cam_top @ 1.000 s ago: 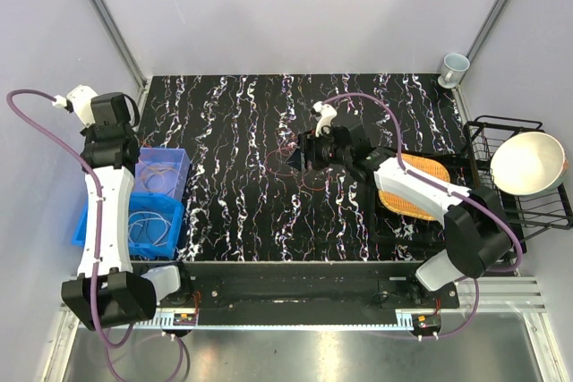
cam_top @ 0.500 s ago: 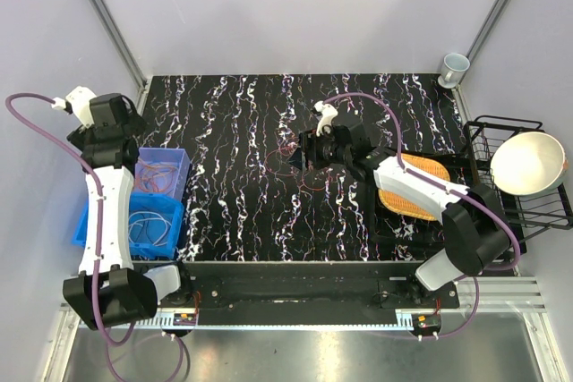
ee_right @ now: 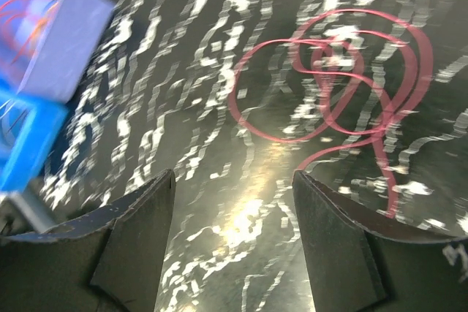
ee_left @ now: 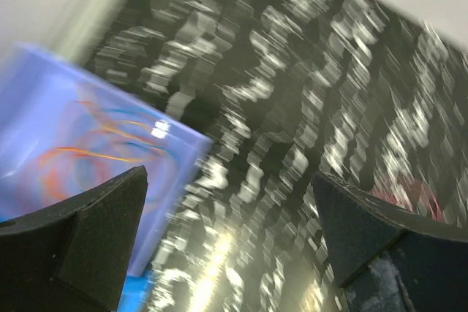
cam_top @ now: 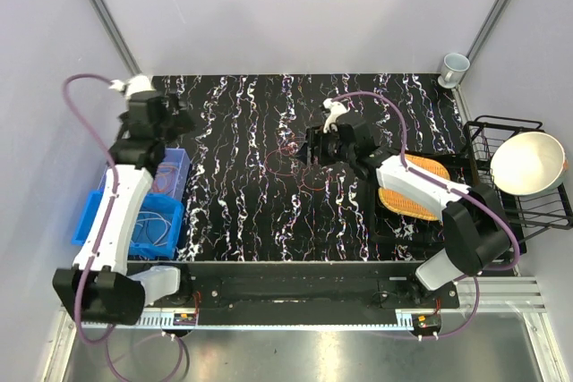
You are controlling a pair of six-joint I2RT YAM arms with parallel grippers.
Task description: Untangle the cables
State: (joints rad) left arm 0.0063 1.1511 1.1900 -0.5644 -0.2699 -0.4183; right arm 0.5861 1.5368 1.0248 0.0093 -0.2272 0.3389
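Note:
Thin red cable lies in loose overlapping loops on the black marbled table. The right wrist view shows the same loops ahead of and right of my right gripper, which is open and empty. In the top view this gripper hovers at the loops' right side. My left gripper is open with only tabletop between its fingers. It hangs over the table's far left, beside a lilac bin holding orange and blue cables. Pale cables lie in a blue bin.
An orange woven mat lies under the right arm. A black wire rack with a white bowl stands at the right edge. A cup sits in the far right corner. White walls close in the table.
My left gripper has left the corner by the lilac bin and swung right and farther away over the table, and orange cable now lies in that bin. The right gripper shifted slightly right.

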